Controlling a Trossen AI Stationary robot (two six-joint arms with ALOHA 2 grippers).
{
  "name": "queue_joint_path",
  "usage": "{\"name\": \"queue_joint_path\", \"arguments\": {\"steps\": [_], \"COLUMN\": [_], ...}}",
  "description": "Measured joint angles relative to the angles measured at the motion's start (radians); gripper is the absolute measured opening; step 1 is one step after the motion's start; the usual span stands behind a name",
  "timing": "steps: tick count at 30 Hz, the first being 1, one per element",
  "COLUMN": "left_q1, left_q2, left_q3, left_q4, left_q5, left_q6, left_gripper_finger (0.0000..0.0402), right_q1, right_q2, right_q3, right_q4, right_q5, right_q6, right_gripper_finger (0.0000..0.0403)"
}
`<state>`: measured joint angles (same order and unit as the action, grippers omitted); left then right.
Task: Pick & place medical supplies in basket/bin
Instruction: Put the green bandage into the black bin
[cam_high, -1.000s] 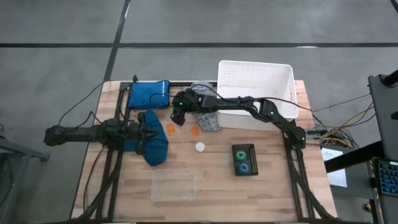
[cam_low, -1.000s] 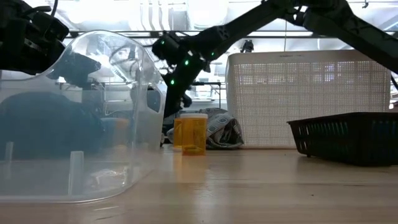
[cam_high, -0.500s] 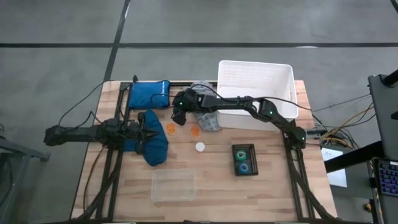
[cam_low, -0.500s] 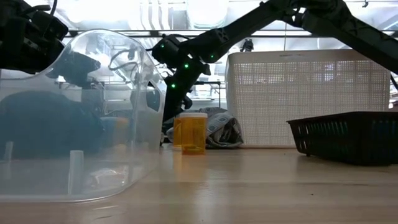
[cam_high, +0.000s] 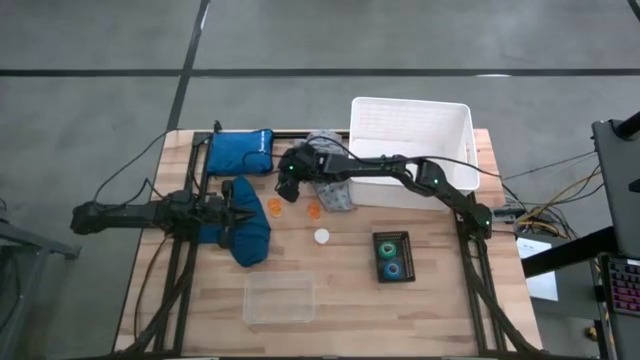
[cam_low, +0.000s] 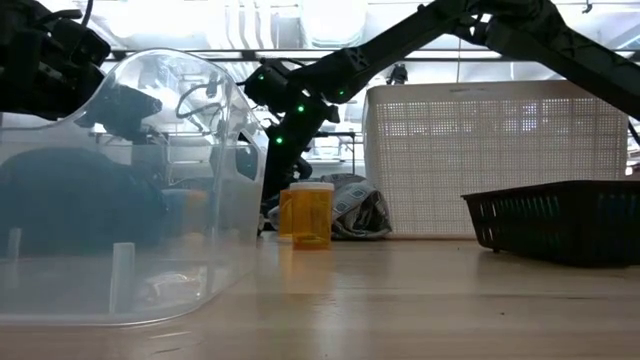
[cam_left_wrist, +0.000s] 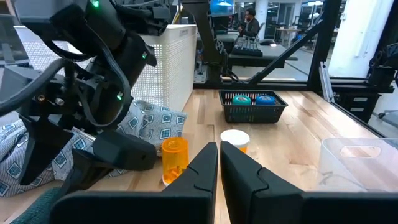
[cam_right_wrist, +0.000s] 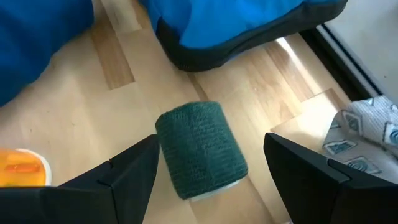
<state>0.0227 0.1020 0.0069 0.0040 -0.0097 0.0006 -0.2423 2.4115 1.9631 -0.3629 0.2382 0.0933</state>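
My right gripper (cam_right_wrist: 211, 144) is open, reaching over the table's far middle (cam_high: 288, 188). A dark green tape roll (cam_right_wrist: 200, 158) lies on its side on the wood between the two fingers, which stand either side of it; I cannot tell whether they touch it. My left gripper (cam_left_wrist: 219, 154) is shut and holds nothing, above the dark blue cloth (cam_high: 246, 238). Two upside-down orange pill bottles and an upright one with a white cap (cam_high: 321, 236) stand on the table. The pale grey patterned cloth (cam_high: 332, 188) lies against the white tub (cam_high: 410, 150). Green and blue rolls (cam_high: 391, 258) sit in a small black basket.
The bright blue zip pouch (cam_high: 238, 152) lies at the far left. A clear plastic container (cam_high: 278, 298) sits near the front edge and fills the left of the low view (cam_low: 120, 190). The small black basket (cam_low: 555, 215) stands right of centre.
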Motion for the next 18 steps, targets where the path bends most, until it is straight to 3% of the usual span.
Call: {"name": "queue_joint_path", "arguments": {"steps": [18], "left_q1": [0.0], "left_q2": [0.0], "left_q3": [0.0], "left_q4": [0.0], "left_q5": [0.0], "left_q6": [0.0], "left_gripper_finger": [0.0026], "right_q1": [0.011], "right_q2": [-0.001], "right_q3": [-0.021], "right_q4": [0.008], "right_q5": [0.043], "right_q6": [0.013], "right_gripper_finger": [0.0286]}}
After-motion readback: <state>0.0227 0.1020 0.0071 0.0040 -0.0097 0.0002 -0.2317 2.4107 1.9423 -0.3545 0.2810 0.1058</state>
